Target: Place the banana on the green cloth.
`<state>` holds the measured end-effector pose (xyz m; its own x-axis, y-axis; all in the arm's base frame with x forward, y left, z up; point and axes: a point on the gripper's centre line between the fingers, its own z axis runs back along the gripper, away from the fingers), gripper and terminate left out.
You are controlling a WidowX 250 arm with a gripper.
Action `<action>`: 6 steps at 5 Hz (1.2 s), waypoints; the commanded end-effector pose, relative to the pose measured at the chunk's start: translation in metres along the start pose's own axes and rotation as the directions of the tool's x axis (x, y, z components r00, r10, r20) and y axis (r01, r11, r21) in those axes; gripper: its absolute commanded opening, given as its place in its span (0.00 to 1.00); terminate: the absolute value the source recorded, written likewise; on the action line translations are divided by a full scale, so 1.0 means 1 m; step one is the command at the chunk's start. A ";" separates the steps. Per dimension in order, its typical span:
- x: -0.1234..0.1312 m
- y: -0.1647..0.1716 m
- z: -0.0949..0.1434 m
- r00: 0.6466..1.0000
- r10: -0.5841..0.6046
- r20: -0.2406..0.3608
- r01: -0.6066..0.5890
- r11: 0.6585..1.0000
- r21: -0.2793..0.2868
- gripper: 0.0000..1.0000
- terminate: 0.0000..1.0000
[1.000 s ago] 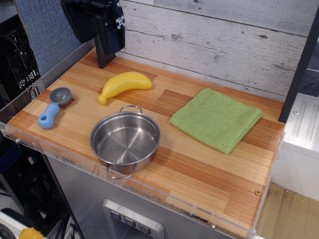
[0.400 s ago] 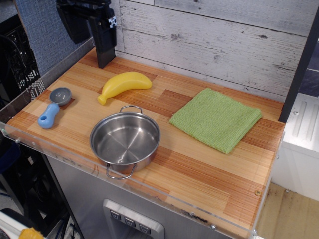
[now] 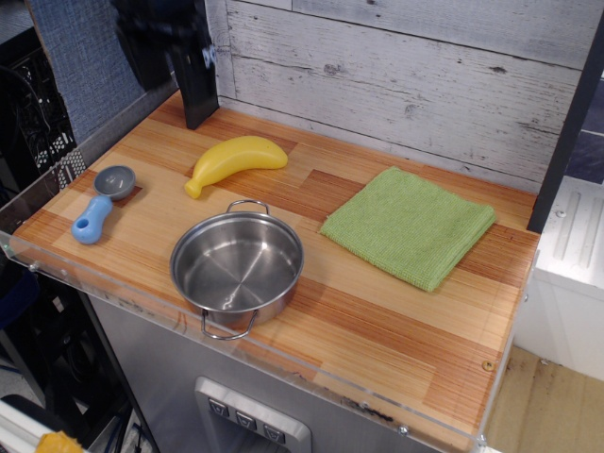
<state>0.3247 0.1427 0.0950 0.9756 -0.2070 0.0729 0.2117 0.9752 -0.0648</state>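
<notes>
Wood-grain worktop [image 3: 377, 321] is carrying four things. The banana [image 3: 234, 162] is lying flat near the back left, its stubby stem end pointing toward the front left and its curve bowing toward the rear wall. It is resting bare on the wood, touching nothing else. The green cloth [image 3: 409, 226] is lying folded and square on the right side, well apart from the banana, with nothing sitting on it. Between them and closer to the front edge, a steel pot [image 3: 237, 269] is standing upright and empty, one loop handle facing the banana and the other facing the front edge. A blue scoop [image 3: 101, 205] is lying near the left edge, its grey bowl toward the back and its handle toward the front.

The pincer [image 3: 196, 85] is hanging at the top left corner, a dark and motion-blurred shape up in front of a fixed black post that reaches down to the worktop behind the banana. It is standing apart from the banana and is holding nothing. Blur and the camera angle are hiding the gap between its fingers, so I cannot tell whether they are spread or pressed together.

A whitewashed plank wall [image 3: 425, 85] is standing behind the worktop.
</notes>
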 end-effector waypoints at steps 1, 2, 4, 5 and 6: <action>0.020 -0.003 -0.025 0.993 -0.111 0.029 0.111 0.994 0.007 1.00 0.00; 0.028 -0.006 -0.045 0.982 -0.184 0.045 0.185 0.982 -0.028 1.00 0.00; 0.032 -0.006 -0.081 0.979 -0.205 0.000 0.204 0.978 -0.031 1.00 0.00; 0.031 -0.007 -0.085 0.979 -0.201 -0.014 0.201 0.979 -0.016 0.00 0.00; 0.031 -0.013 -0.076 0.979 -0.205 0.005 0.205 0.979 -0.008 0.00 0.00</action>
<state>0.3511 0.1206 0.0089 0.9233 -0.3792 0.0619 0.3833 0.9200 -0.0815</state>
